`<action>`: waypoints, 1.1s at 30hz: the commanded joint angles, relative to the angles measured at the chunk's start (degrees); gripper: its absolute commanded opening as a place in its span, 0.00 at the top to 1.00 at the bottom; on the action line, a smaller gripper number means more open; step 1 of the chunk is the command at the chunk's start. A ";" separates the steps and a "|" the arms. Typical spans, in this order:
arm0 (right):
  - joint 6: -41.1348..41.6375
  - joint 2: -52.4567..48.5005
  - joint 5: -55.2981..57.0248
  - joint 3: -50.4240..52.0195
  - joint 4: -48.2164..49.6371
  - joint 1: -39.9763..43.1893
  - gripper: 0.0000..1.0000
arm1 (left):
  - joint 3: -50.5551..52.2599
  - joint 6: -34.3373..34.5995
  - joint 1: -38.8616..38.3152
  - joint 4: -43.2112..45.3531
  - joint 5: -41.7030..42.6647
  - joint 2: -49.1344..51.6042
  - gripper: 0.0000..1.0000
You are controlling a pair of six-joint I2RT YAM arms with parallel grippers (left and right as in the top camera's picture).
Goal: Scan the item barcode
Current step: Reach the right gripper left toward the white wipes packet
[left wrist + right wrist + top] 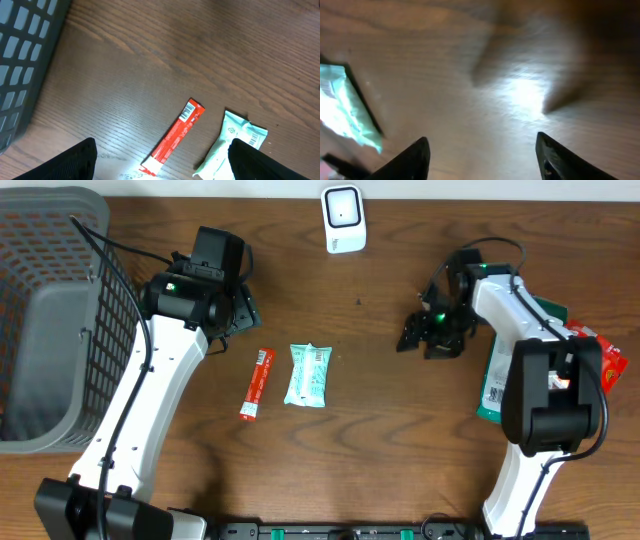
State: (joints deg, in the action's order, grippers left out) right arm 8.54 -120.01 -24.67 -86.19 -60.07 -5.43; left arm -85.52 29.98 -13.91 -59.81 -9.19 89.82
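The red packet (176,136) lies near the left pincer (162,144), whose fingers are spread and empty. The right pincer (481,140), also apart, is well away from the packet.

The brown wooden table (400,440) carries a red stick packet (257,384) and a mint-green packet (308,374) side by side, close to the left pincer (243,308) on its arm-base side. A grey mesh basket (50,320) sits close by on its outer side. A white scanner (343,220) stands at the far edge between both pincers, and a green packet (492,385) and a red packet (605,365) lie behind the right pincer (425,335), partly under its arm.
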 commanded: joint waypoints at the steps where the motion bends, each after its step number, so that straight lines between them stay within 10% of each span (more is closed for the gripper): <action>1: -2.89 3.54 -1.25 -1.03 -2.14 -2.23 0.47 | -0.24 -0.11 0.13 -0.17 -0.50 -0.33 0.15; 15: -4.74 16.68 1.68 -0.13 -5.20 -8.13 0.48 | -0.24 -0.11 0.13 -0.17 -0.50 -0.33 0.15; 33: 8.50 16.59 2.36 15.41 24.26 -22.71 0.43 | -0.24 -0.11 0.13 -0.17 -0.50 -0.33 0.15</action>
State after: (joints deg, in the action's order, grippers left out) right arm 13.13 -103.98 -22.46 -72.53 -37.10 -26.83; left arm -85.52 29.98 -13.91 -59.81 -9.19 89.82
